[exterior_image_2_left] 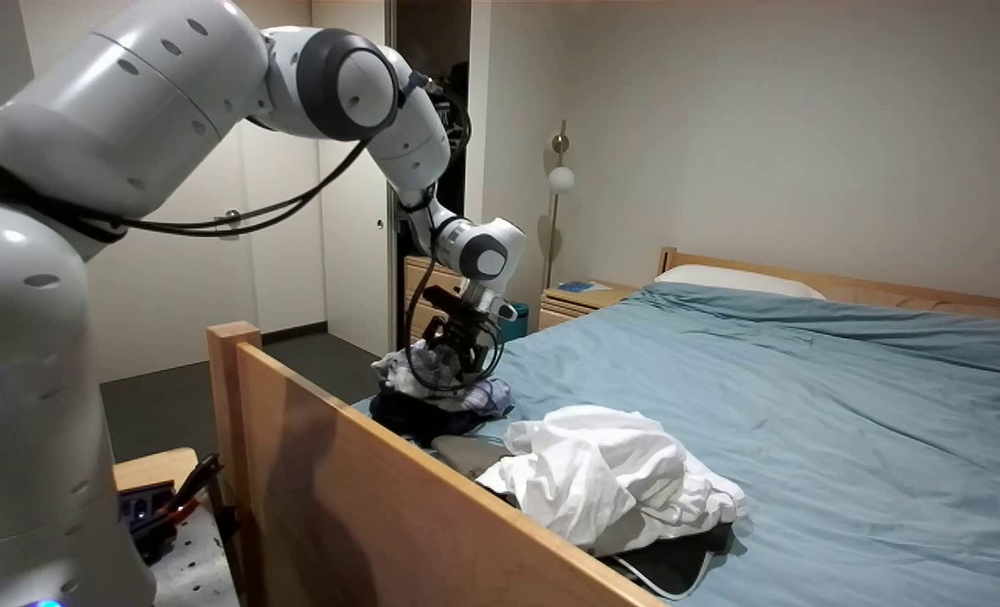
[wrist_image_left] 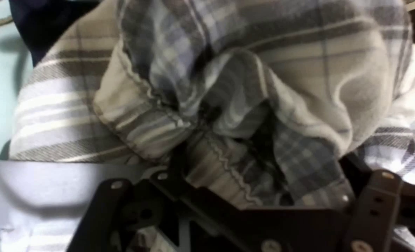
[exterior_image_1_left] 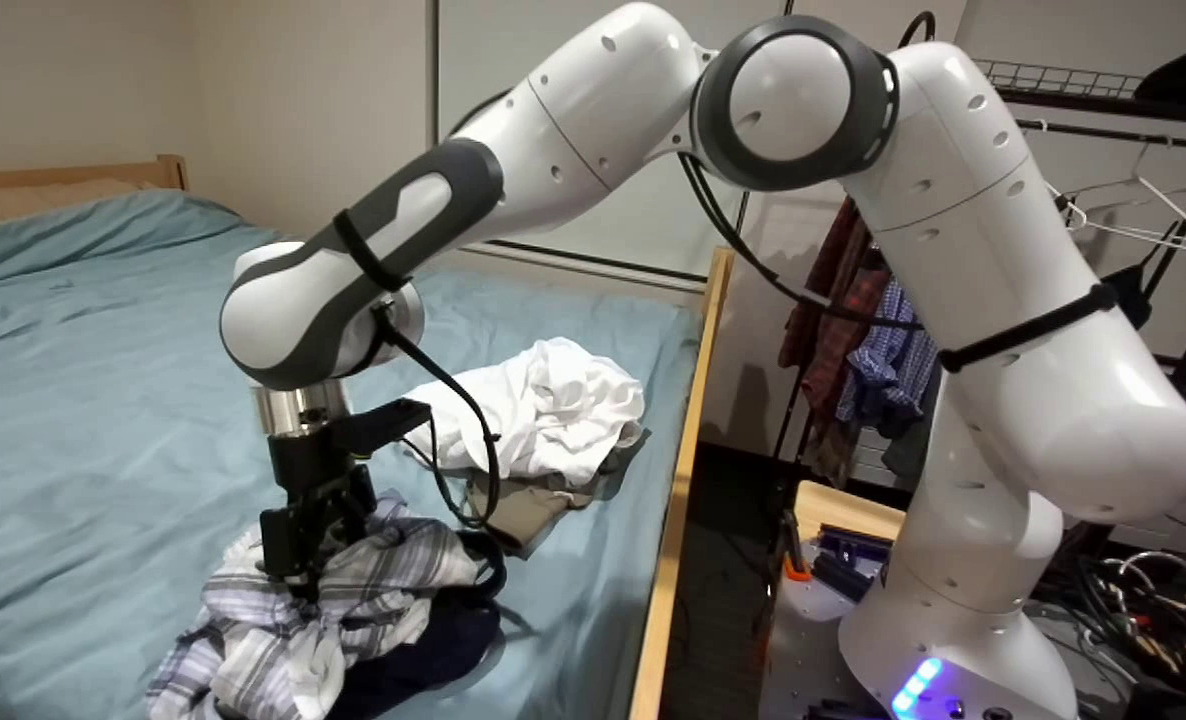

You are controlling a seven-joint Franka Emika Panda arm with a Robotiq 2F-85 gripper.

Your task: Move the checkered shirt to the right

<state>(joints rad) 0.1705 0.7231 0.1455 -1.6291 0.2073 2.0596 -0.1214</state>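
Observation:
The checkered shirt [exterior_image_1_left: 373,580], grey, white and lavender plaid, lies crumpled in a heap near the bed's edge. It also shows in an exterior view [exterior_image_2_left: 416,371] and fills most of the wrist view [wrist_image_left: 291,70]. My gripper [exterior_image_1_left: 303,570] points down into the heap; it also shows in an exterior view [exterior_image_2_left: 459,350]. In the wrist view its black fingers [wrist_image_left: 265,162] stand wide apart, with bunched shirt fabric between them. The fingertips are partly hidden in the folds. The shirt rests on a dark navy cloth [exterior_image_1_left: 433,650].
A white crumpled cloth [exterior_image_1_left: 563,410] lies on the bed near a khaki cloth [exterior_image_1_left: 523,510]; a black garment with pale trim [exterior_image_2_left: 677,561] lies under the white one. The wooden bed board [exterior_image_2_left: 399,497] stands between the robot base and the blue bedsheet [exterior_image_1_left: 83,400].

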